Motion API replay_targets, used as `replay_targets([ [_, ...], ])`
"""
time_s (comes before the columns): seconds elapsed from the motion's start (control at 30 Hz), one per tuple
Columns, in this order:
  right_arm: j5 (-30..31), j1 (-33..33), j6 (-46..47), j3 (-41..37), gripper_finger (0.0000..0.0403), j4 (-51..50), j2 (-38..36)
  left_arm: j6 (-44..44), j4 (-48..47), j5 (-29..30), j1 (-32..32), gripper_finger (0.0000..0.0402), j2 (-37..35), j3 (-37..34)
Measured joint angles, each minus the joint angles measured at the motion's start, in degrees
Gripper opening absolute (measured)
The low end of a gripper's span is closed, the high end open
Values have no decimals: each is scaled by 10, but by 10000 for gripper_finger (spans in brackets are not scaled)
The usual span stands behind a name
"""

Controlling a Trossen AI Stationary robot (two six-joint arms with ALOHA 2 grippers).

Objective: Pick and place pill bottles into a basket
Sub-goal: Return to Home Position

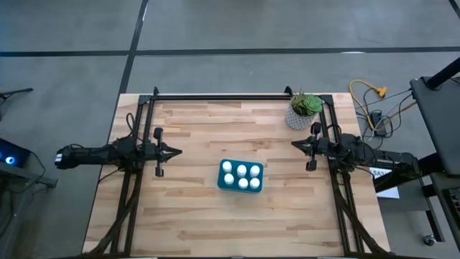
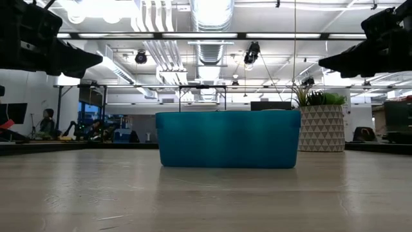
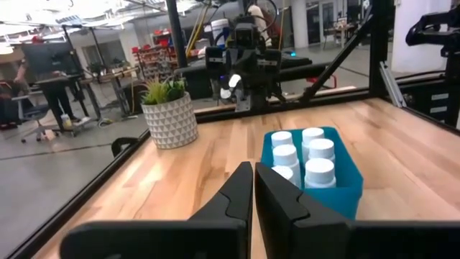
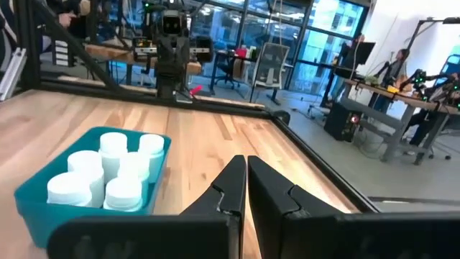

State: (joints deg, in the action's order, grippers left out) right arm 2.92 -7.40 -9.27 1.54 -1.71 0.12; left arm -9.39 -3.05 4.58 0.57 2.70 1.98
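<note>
Left gripper (image 1: 175, 151): jaws clenched, the two dark fingers (image 3: 233, 191) pressed together with only a thin slit between them, nothing in them; it hangs above the table (image 1: 187, 223) on the left side, tips pointing toward the middle

Right gripper (image 1: 295, 144): jaws likewise clenched and empty, fingers (image 4: 228, 188) closed to a hairline; it hangs above the table on the right side, tips pointing back at the left gripper; the two sets of tips face each other, well apart

Basket (image 1: 221, 180): teal, rounded corners, flat on the wood between the two sets of jaws; it sits off the line that joins them, toward the table's front edge; no finger touches it; it lies a little nearer the right tips than the left

Pill bottles (image 1: 242, 171): six, white, round caps up, all upright inside the basket in two rows of three, packed close; caps stand just above the rim in both wrist views

Plant pot (image 1: 300, 119): white with a triangle pattern, green plant in it; near the right jaws, to their side toward the back rail; from the left jaws it is across the table, beyond the basket

Beyond the table: open workshop room, desks, a person (image 4: 356, 47) standing far off
</note>
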Motion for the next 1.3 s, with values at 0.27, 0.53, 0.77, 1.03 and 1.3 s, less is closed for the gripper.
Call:
replay_targets([
  [0.27, 0, 0, -8, 0, 8, 0, 0, 0, 0, 3, 0, 0, 2, 0],
  [0.53, 1, 0, -12, 0, 8, 1, 0, -11, 14, 6, 0, 0, -10, -2],
  [0.77, 2, 0, -16, 0, 8, 1, 1, -8, 51, 10, 0, 0, -10, -16],
  [1.03, 3, 0, -32, 0, 8, 1, 1, 5, 48, 8, 0, 0, 3, -16],
  [1.3, 2, 0, -23, 0, 8, 1, 1, -1, 66, 9, 0, 0, 19, -16],
])
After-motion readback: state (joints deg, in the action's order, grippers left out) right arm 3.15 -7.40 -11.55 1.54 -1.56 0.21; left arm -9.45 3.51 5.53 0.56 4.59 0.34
